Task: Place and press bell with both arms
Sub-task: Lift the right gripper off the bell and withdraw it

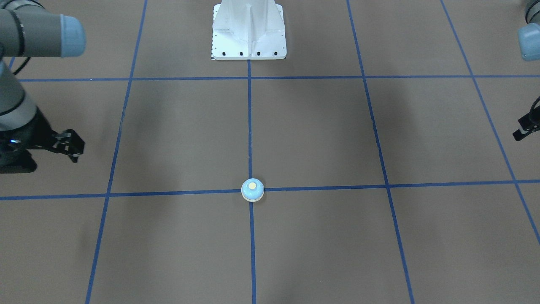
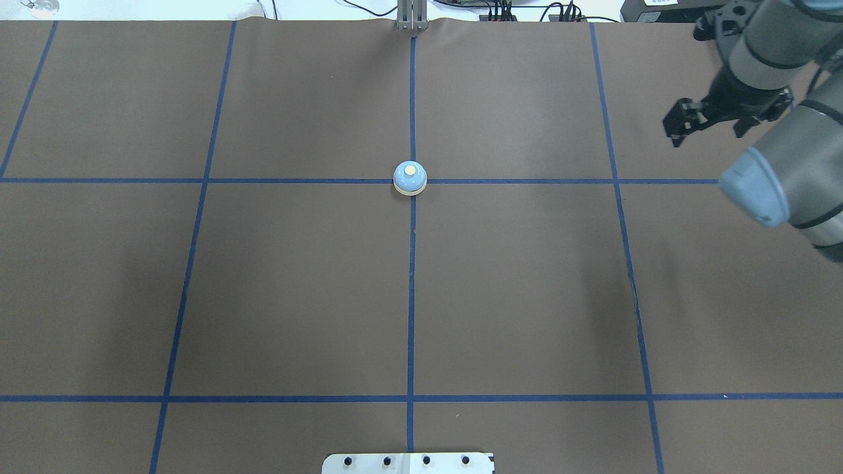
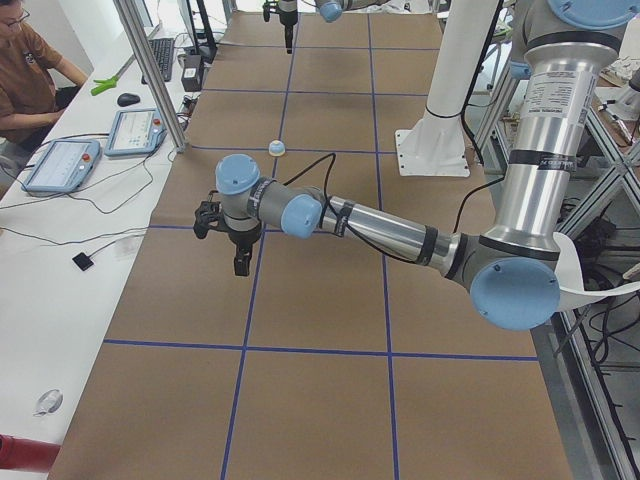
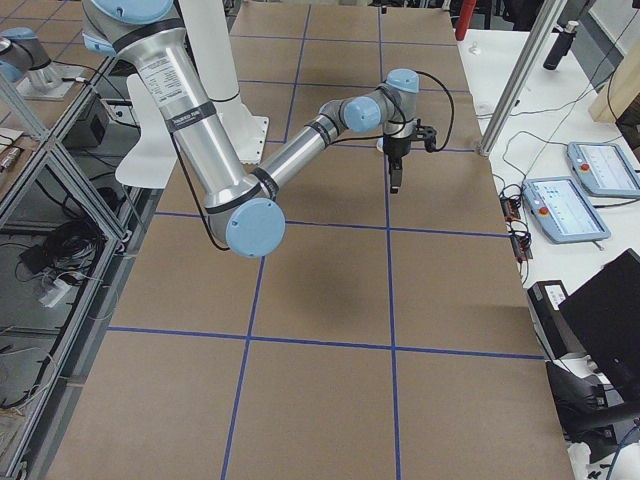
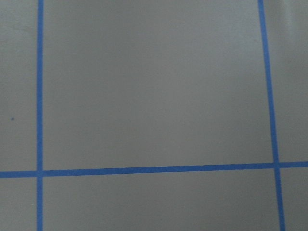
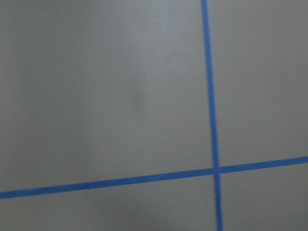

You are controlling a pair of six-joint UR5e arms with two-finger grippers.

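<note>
The bell [image 1: 252,190] is a small light-blue dome with a cream button, standing alone on the crossing of two blue tape lines at the table's middle. It also shows in the overhead view [image 2: 409,178] and the left side view [image 3: 276,148]. My right gripper [image 1: 75,154] hangs above the table far to the bell's side, fingers wide open and empty; it also shows in the overhead view [image 2: 675,135] and the right side view [image 4: 393,185]. My left gripper [image 1: 521,133] is cut by the frame edge, far on the bell's other side [image 3: 240,262]; its state is unclear.
The white pedestal base [image 1: 249,42] stands at the robot's side of the brown table [image 2: 296,296]. Tablets [image 3: 60,165], cables and a metal post [image 3: 150,70] lie along the operators' side, where a person [image 3: 25,80] sits. Both wrist views show only tabletop and tape.
</note>
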